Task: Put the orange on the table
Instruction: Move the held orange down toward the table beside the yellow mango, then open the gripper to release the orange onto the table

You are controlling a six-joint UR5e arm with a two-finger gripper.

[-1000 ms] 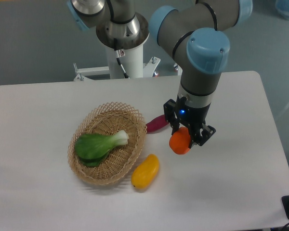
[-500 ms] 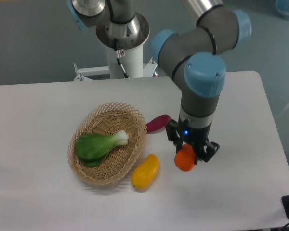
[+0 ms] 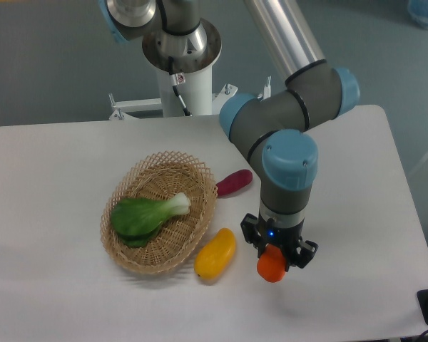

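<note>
The orange (image 3: pixel 271 266) is a small bright orange-red fruit held between the fingers of my gripper (image 3: pixel 274 258), which is shut on it. It sits low over the white table (image 3: pixel 357 214), at the front, right of the yellow fruit. It does not touch the tabletop. The gripper's body hides the orange's top.
A yellow mango-like fruit (image 3: pixel 215 254) lies just left of the gripper. A woven wicker basket (image 3: pixel 150 242) with a green leafy vegetable (image 3: pixel 148 214) stands further left. A purple-red oblong vegetable (image 3: pixel 234 182) lies by the basket's right rim. The robot base (image 3: pixel 182 64) stands at the back.
The gripper has moved toward the table's front edge and lower, carrying the orange with it. The other things have not moved.
</note>
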